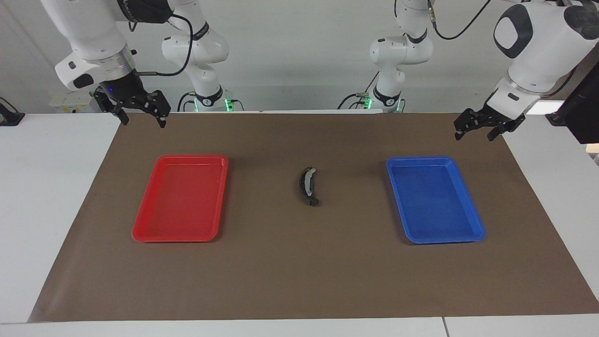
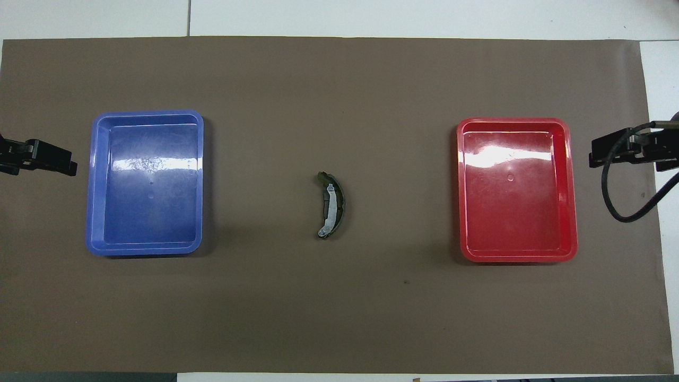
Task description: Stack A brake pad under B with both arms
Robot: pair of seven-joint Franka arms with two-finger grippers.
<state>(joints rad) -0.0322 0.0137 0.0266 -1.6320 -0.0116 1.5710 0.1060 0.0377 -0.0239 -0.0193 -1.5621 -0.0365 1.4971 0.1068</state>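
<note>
B, the long black crescent with a silvery-white strip (image 1: 307,186), lies on the brown mat midway between the two trays; it also shows in the overhead view (image 2: 331,204). The small dark-grey pad does not show apart from it, and I cannot tell whether it lies under the crescent. My right gripper (image 1: 142,119) is open and empty, raised over the mat's edge at the right arm's end; its tip shows in the overhead view (image 2: 610,151). My left gripper (image 1: 474,135) is open and empty, raised over the mat's edge beside the blue tray, and it waits.
An empty red tray (image 1: 180,199) lies toward the right arm's end and an empty blue tray (image 1: 435,199) toward the left arm's end. Both show in the overhead view, red (image 2: 517,191) and blue (image 2: 146,183). A brown mat (image 1: 299,271) covers the white table.
</note>
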